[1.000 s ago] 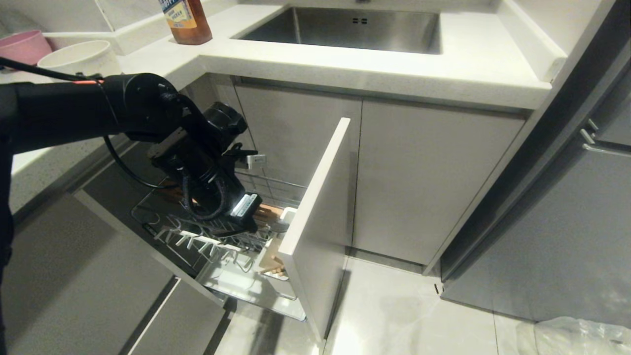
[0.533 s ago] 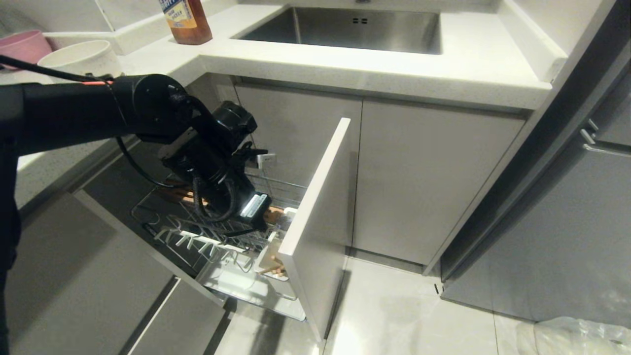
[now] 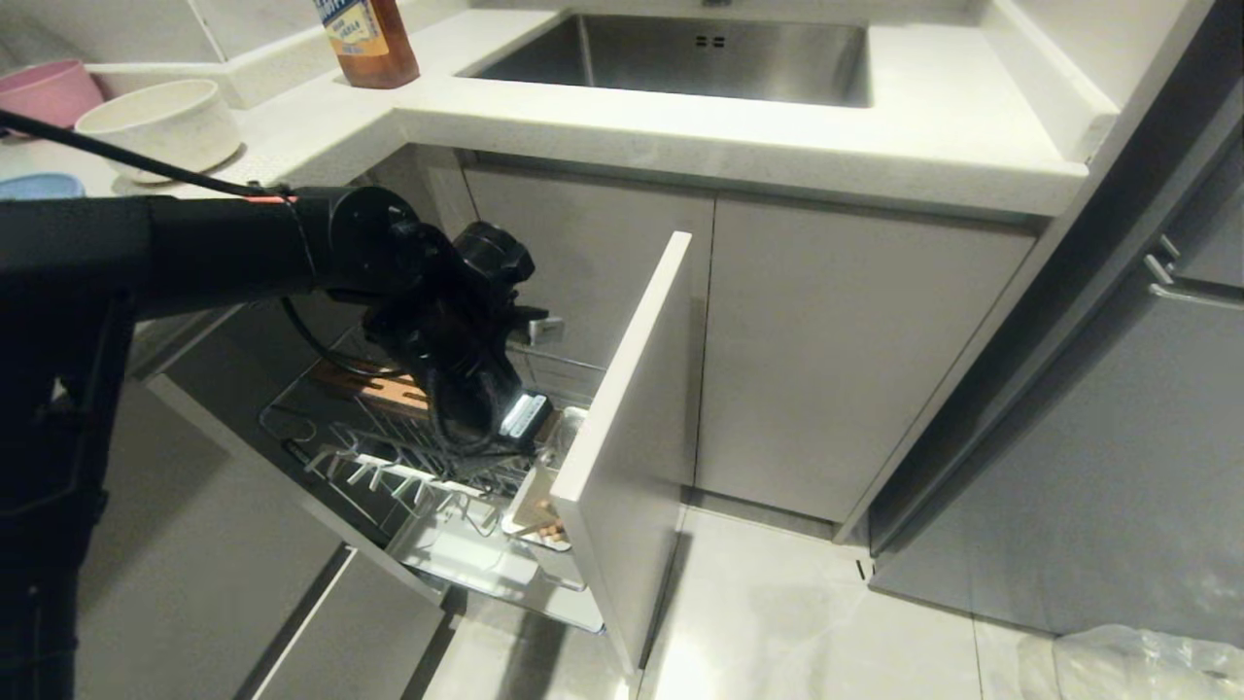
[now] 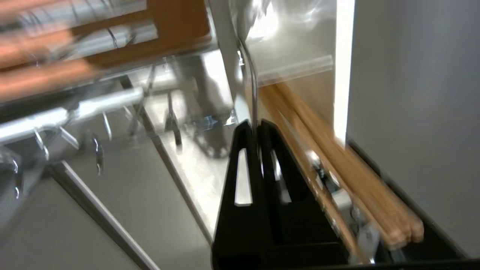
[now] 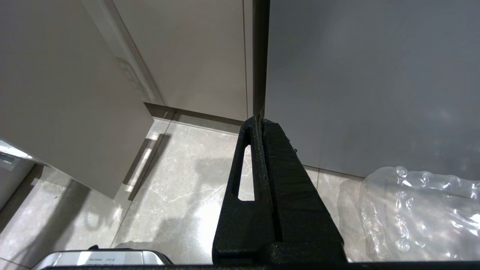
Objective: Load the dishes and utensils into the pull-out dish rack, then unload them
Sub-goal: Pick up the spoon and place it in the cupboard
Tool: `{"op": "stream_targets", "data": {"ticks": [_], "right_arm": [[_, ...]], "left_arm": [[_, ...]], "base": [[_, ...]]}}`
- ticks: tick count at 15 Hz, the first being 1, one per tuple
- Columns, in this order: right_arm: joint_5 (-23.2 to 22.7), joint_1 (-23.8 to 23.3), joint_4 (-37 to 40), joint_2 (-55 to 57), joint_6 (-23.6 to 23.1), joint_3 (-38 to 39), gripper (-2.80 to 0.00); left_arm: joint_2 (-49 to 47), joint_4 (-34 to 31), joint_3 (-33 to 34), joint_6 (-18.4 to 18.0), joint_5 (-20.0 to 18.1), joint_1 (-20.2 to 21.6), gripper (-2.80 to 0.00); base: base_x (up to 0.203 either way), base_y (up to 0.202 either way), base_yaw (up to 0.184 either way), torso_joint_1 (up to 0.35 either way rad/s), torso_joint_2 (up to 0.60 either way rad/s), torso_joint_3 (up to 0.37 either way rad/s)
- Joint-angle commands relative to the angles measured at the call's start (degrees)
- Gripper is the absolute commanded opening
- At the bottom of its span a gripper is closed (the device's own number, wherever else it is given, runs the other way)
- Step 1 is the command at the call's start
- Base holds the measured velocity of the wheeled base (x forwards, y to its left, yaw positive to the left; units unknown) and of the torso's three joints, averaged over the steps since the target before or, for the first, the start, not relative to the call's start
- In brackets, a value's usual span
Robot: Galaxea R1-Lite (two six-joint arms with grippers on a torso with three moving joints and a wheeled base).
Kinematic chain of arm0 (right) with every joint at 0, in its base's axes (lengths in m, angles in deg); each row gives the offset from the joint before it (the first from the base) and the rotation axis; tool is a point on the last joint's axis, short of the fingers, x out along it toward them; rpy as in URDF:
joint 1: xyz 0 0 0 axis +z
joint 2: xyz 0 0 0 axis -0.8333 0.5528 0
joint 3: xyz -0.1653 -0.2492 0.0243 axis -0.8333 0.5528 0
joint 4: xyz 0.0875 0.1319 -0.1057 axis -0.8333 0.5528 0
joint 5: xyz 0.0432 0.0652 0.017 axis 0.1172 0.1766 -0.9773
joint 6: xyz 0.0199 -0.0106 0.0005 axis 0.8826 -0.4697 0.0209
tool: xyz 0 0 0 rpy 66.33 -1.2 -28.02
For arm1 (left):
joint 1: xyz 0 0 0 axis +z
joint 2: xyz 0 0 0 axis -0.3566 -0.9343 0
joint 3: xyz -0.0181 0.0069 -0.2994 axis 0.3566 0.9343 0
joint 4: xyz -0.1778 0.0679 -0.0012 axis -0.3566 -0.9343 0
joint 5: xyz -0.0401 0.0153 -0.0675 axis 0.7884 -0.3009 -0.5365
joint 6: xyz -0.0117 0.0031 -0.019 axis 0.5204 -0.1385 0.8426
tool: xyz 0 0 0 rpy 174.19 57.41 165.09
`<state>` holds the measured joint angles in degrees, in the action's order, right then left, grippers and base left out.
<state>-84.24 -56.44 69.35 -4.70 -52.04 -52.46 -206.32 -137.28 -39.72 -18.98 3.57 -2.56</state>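
Beside chopsticks (image 4: 348,168), left end effector (image 4: 257,127) apparently pinches spoon (image 4: 250,75).

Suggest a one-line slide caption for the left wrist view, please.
Left gripper, jaws shut on the spoon handle, beside the chopsticks in the pull-out dish rack.

Black claw (image 4: 257,125) against chrome, orange-brown wood and pale grey

The chrome wire rack (image 3: 408,457) carries white-tipped prongs (image 3: 389,473) and an orange-brown slotted strip (image 3: 384,387); light-wood chopsticks (image 4: 337,165) lie beside its pale grey drawer front (image 3: 632,437). On the white speckled counter (image 3: 680,126) stand a cream speckled bowl (image 3: 160,126), a pink bowl (image 3: 44,86), a light-blue plate (image 3: 39,185) and an amber bottle (image 3: 367,39).
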Motion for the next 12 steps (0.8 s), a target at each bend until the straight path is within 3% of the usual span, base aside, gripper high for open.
{"op": "stream_targets", "data": {"ticks": [1, 7, 12], "right_arm": [[0.0, 0.0, 0.0, 0.0, 0.0, 0.0, -2.8], [0.0, 0.0, 0.0, 0.0, 0.0, 0.0, -2.8], [0.0, 0.0, 0.0, 0.0, 0.0, 0.0, -2.8]], "left_arm": [[-1.4, -0.5, -0.4, -0.1, 0.0, 0.0, -2.8], [-1.0, -0.5, -0.8, 0.1, 0.0, -0.5, -2.8], [8.9, -0.8, -0.6, 1.7, -0.4, 0.2, -2.8]], "base": [[0.0, 0.0, 0.0, 0.0, 0.0, 0.0], [0.0, 0.0, 0.0, 0.0, 0.0, 0.0], [0.0, 0.0, 0.0, 0.0, 0.0, 0.0]]}}
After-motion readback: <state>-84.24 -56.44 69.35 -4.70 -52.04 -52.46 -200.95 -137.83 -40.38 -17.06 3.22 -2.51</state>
